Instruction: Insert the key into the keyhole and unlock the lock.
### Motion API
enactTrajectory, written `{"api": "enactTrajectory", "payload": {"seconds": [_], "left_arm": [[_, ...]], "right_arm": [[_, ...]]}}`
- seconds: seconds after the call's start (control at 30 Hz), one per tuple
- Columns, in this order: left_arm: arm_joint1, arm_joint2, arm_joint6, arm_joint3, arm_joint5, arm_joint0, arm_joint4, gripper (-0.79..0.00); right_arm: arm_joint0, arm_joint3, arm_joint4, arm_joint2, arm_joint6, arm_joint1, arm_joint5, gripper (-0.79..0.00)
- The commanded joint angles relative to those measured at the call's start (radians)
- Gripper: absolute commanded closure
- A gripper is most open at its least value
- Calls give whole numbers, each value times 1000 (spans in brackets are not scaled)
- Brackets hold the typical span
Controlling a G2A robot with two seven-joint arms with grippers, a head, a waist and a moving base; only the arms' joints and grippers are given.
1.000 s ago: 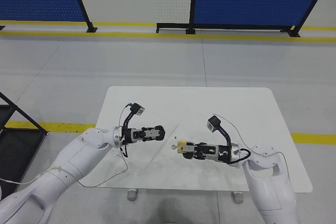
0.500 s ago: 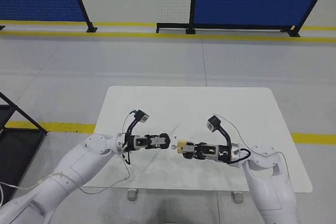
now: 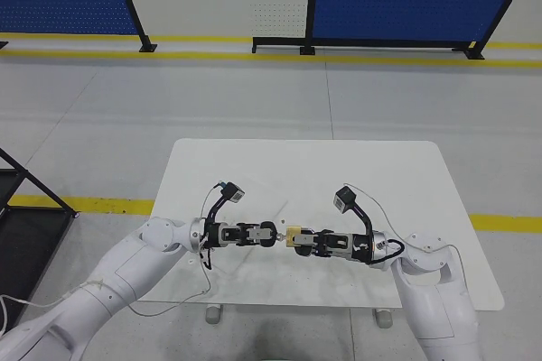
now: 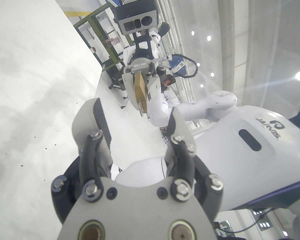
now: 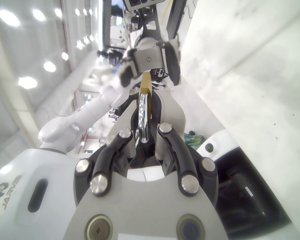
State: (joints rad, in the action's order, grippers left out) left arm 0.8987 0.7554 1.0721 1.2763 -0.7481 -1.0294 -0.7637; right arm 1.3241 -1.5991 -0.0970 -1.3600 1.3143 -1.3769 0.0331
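A brass padlock [image 3: 294, 236] is held above the white table [image 3: 388, 180], with my right gripper [image 3: 301, 239] shut on it. In the right wrist view its silver shackle [image 5: 143, 116] lies between the fingers and the brass body [image 5: 146, 81] points away. A small silver key [image 4: 140, 106] sticks out of the end of the padlock [image 4: 139, 92] that faces the left arm. My left gripper [image 3: 270, 233] stands open right in front of that key, fingers [image 4: 100, 116] apart with nothing gripped. Whether they touch the key I cannot tell.
The near table edge [image 3: 289, 303] runs just below both arms. A black rack [image 3: 9, 226] stands on the floor beside the table on the left gripper's side. Blue partitions [image 3: 397, 18] stand far behind.
My left gripper has moved across the table toward the padlock and now sits right at the key. The right arm and padlock have stayed still.
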Motion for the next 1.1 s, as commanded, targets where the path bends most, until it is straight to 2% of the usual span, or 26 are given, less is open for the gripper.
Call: {"api": "enactTrajectory", "payload": {"seconds": [0.0,0.47,0.7,1.07], "left_arm": [[0,0,0,0,0,0,0,-785],[0,1,-13,3,9,-4,3,-785],[-2,35,-104,55,41,-75,22,-785],[-6,86,-122,121,75,-134,72,-785]], "right_arm": [[0,0,0,0,0,0,0,0],[0,0,0,0,0,0,0,0],[0,0,0,0,0,0,0,0],[0,0,0,0,0,0,0,0]]}}
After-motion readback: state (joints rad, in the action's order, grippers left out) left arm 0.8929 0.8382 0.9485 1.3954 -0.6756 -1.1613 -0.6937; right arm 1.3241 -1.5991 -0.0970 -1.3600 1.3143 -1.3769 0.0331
